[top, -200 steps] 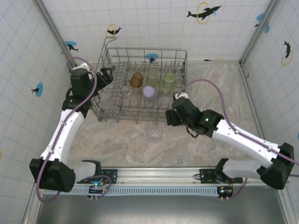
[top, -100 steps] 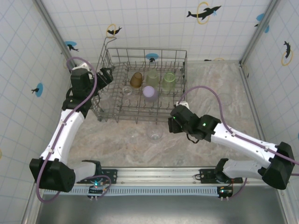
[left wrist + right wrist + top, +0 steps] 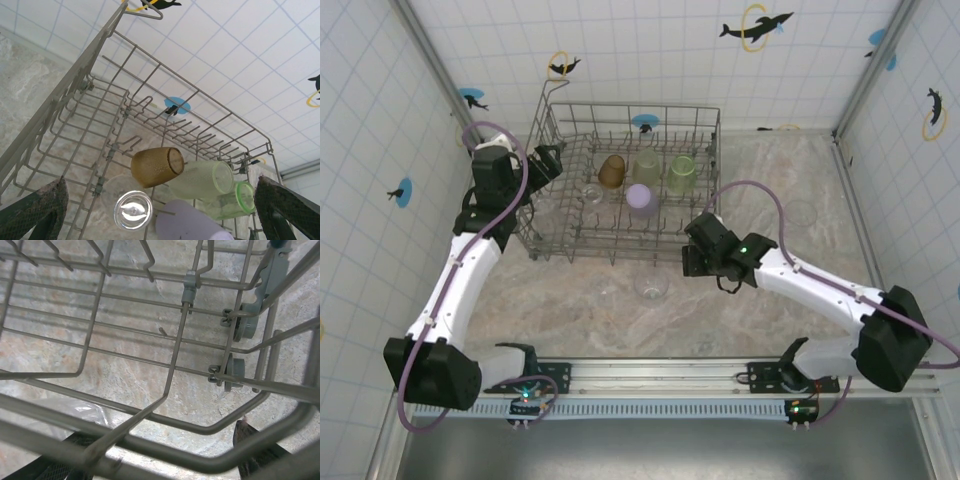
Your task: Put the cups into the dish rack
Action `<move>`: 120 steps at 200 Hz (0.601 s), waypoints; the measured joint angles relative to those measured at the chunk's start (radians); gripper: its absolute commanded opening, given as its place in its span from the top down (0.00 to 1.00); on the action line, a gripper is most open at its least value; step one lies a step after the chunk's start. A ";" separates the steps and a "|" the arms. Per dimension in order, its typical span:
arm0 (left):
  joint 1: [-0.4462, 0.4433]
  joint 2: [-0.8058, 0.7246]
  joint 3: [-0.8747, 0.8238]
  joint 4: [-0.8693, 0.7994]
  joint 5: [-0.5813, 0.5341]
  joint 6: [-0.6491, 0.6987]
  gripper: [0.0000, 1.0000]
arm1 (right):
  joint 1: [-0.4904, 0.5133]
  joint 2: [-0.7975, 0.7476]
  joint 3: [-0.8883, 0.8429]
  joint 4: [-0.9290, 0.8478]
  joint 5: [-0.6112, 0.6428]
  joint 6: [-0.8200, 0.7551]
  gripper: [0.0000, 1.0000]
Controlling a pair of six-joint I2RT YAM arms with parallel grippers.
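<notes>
The dish rack [image 3: 705, 190] stands at the back middle of the table. Inside it lie an amber cup [image 3: 612, 170], two pale green cups [image 3: 647, 167] [image 3: 681, 175], a lilac cup [image 3: 640, 200] and a clear cup [image 3: 592, 193]. My left gripper [image 3: 548, 165] hangs open at the rack's left wall; its wrist view looks down on the amber cup [image 3: 155, 167], the lilac cup [image 3: 192, 222] and the clear cup [image 3: 132, 210]. My right gripper [image 3: 688, 258] is open at the rack's front right corner, rack wires [image 3: 175, 365] close before its fingers [image 3: 252, 445]. A clear cup [image 3: 651, 287] stands on the table just left of it.
More clear cups stand on the marble table, one at the right [image 3: 803, 213] and one near the front rail [image 3: 705, 347]. Tiled walls close in the left, back and right sides. A clear plastic edge [image 3: 70, 410] shows by the right gripper's left finger.
The right arm has swung its forearm leftward and its gripper has dipped slightly at the rack's front right corner, jaws a little narrower. The left arm has not moved.
</notes>
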 measured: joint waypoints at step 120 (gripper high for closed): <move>0.000 0.019 0.016 -0.016 -0.013 0.004 0.02 | -0.051 0.072 0.119 0.030 -0.008 -0.086 0.29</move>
